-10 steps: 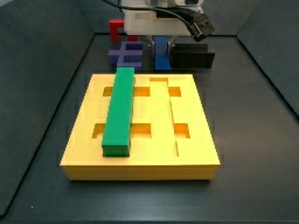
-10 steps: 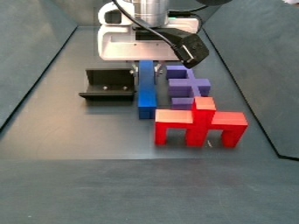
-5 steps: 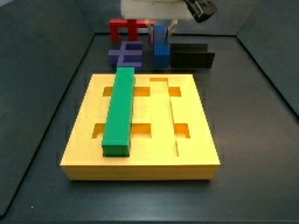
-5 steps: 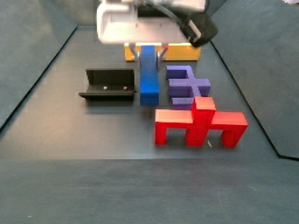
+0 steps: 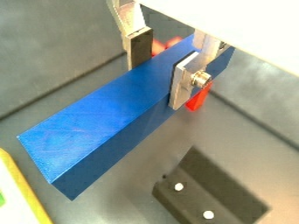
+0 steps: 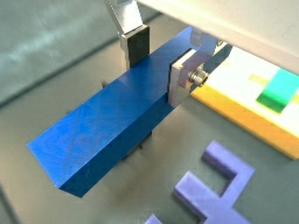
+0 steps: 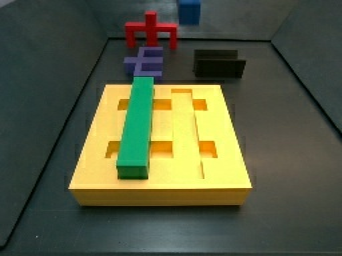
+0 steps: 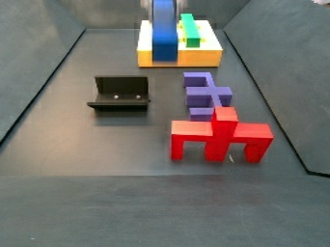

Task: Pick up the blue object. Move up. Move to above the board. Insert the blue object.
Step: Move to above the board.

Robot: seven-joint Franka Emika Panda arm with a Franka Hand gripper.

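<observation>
My gripper (image 5: pixel 162 63) is shut on the blue object (image 5: pixel 111 131), a long dark blue bar, with a silver finger (image 5: pixel 187 79) on each long side; both wrist views show this (image 6: pixel 162 61). The bar (image 6: pixel 105 144) hangs well above the floor. In one side view only its lower end shows at the top edge (image 7: pixel 191 10) (image 8: pixel 165 29), and the gripper itself is out of frame above; the other shows more of the bar and the fingertips holding it. The yellow board (image 7: pixel 174 170) lies on the floor with a green bar (image 7: pixel 138 125) in one groove. It also shows in a side view (image 8: pixel 200 56) and a wrist view (image 6: pixel 251 101).
The dark fixture (image 8: pixel 120 94) (image 7: pixel 219 63) (image 5: pixel 211 188) stands on the floor beside where the bar was. A purple comb-shaped block (image 8: pixel 204 95) (image 7: pixel 146 63) (image 6: pixel 216 171) and a red block (image 8: pixel 222 135) (image 7: pixel 151 32) lie nearby. Grey walls enclose the floor.
The gripper has risen straight up with the blue bar, from between the fixture and the purple block to the top edge of both side views.
</observation>
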